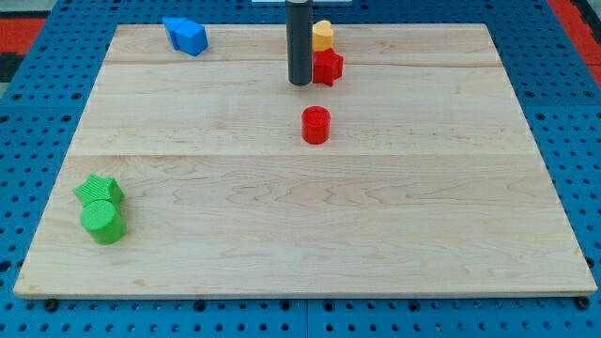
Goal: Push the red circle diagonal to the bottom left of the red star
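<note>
One dark rod stands in for jaws here, so nothing opens, closes or grips; my tip [300, 84] rests just left of the red star [328, 68]. The red circle [315, 125] lies below both, apart from them. A yellow block [322, 36] touches the star's top. Blue blocks [186, 36] sit upper left, a green star [99, 191] and green cylinder [103, 222] lower left on the wooden board [394, 225].

Straight dark cylindrical rod [300, 42] was only robot part in shot. Matte charcoal-black, smooth, uniform thickness along visible length. My tip [300, 84] was blunt, flat-ended, slightly rounded at rim. No markings, screws or cables showed. Upper end cut off by view's top.
</note>
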Robot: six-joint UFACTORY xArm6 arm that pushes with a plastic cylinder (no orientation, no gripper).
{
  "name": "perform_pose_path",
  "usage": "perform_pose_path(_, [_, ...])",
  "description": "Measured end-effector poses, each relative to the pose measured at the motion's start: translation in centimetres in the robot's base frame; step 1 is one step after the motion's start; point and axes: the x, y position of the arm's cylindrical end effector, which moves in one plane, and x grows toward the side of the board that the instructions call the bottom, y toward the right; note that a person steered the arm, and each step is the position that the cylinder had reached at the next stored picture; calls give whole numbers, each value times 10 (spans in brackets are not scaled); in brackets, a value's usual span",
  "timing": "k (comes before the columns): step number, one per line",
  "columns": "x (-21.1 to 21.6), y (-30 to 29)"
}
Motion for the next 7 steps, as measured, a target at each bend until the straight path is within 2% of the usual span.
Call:
perform_pose_path(2, [-5, 56])
perform_pose_path(3, [32, 55])
perform_pose_path(4, [77, 86])
perform_pose_path(5, [121, 88])
perform_pose_path(6, [117, 4])
perform_pose_path(7, [118, -41])
